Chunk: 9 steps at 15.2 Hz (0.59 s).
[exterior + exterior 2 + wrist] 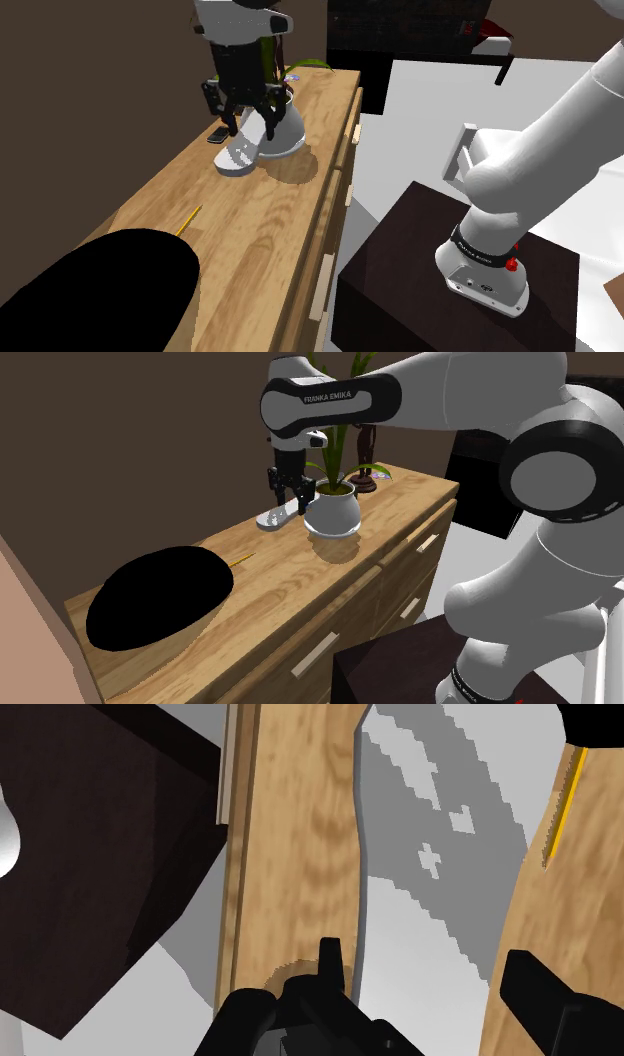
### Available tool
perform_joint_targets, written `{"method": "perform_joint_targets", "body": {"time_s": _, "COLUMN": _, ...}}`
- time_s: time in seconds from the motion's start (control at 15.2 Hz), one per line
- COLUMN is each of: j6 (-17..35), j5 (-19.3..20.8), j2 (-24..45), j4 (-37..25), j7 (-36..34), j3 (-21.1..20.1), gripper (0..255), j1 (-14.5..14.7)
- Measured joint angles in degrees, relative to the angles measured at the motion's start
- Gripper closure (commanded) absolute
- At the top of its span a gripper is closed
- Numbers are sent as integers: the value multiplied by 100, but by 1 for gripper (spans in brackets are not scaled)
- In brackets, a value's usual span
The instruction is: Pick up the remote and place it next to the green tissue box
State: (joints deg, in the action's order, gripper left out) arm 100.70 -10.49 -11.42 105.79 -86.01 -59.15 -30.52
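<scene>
- The tool [252, 130] hangs over the far end of the tabletop [262, 235], just beside a white plant pot [287, 135].
- In the wrist view its two fingers flank the remote [430, 834] (drawn plain pale grey here). Each finger lies against one long side, so I judge the tool clamped on the remote.
- The remote slants down from the fingers toward the wood. I cannot tell whether its lower end touches the tabletop or hangs just clear.
- Done, by my reading: the reach and the grasp. The lift is barely begun, if at all.
- Left: the carry and the set-down next to the green tissue box, whose place I cannot tell.
- A yellow pencil [188, 220] and a large black area [100, 295] lie toward the near end, well apart from the tool.
</scene>
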Motion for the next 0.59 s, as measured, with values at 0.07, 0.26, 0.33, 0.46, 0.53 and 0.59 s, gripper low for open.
{"method": "perform_joint_targets", "body": {"time_s": 0.07, "j6": 17, "j5": -29, "j2": -48, "j4": 70, "j7": 184, "j3": 137, "gripper": 255, "j1": -31}}
{"method": "perform_joint_targets", "body": {"time_s": 0.26, "j6": -4, "j5": 23, "j2": -13, "j4": 76, "j7": 565, "j3": 395, "gripper": 255, "j1": -166}}
{"method": "perform_joint_targets", "body": {"time_s": 0.33, "j6": 10, "j5": 72, "j2": 42, "j4": 67, "j7": 678, "j3": 458, "gripper": 255, "j1": -222}}
{"method": "perform_joint_targets", "body": {"time_s": 0.46, "j6": 24, "j5": 120, "j2": 82, "j4": 87, "j7": 949, "j3": 632, "gripper": 255, "j1": -329}}
{"method": "perform_joint_targets", "body": {"time_s": 0.53, "j6": -19, "j5": 166, "j2": 135, "j4": 14, "j7": 996, "j3": 660, "gripper": 255, "j1": -366}}
{"method": "perform_joint_targets", "body": {"time_s": 0.59, "j6": 14, "j5": 227, "j2": 207, "j4": 7, "j7": 1083, "j3": 703, "gripper": 255, "j1": -417}}
